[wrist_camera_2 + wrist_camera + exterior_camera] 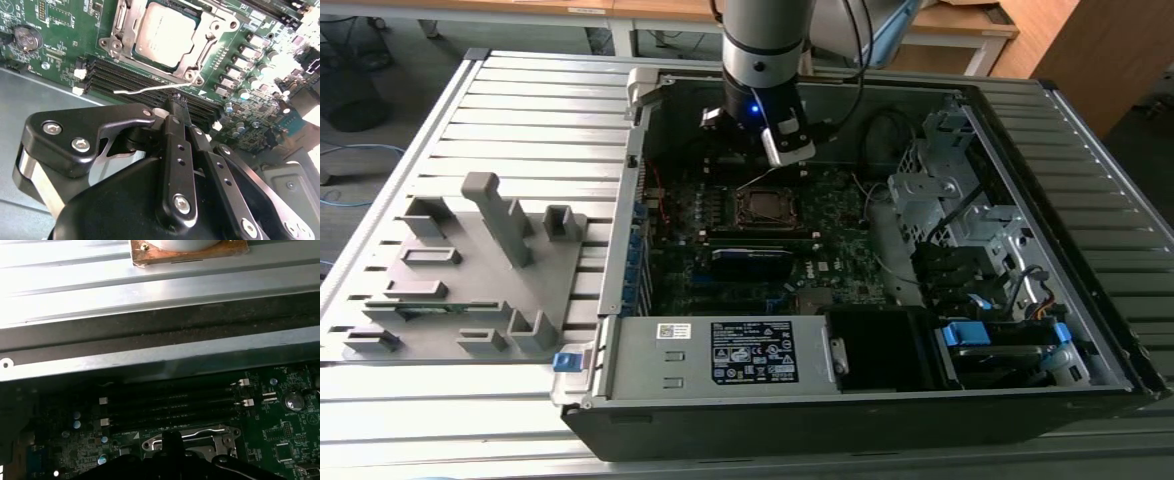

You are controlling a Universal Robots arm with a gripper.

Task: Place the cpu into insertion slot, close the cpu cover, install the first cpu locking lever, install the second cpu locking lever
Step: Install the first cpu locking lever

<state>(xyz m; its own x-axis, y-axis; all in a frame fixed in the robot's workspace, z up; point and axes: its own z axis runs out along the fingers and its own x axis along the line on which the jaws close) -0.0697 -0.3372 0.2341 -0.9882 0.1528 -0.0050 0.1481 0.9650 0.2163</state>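
The cpu (162, 32), a flat grey square, lies seated in the insertion slot (767, 207) on the green motherboard. The silvery cpu cover (200, 56) lies flat around it as a frame. A thin silvery locking lever (145, 89) stands free of the socket, reaching out above the black memory slots. My gripper (177, 101) hangs just beside the socket with its black fingers pressed together, the tips at the lever's end; I cannot tell if they touch it. In the exterior view the gripper (783, 152) hovers over the socket's far side inside the open computer case.
Long black memory slots (130, 80) run beside the socket. A coin battery (25, 37) sits on the board. The case wall (150, 360) rises close by. A drive cage (947, 190), a power supply (720, 350) and a grey fixture plate (467, 260) surround the work area.
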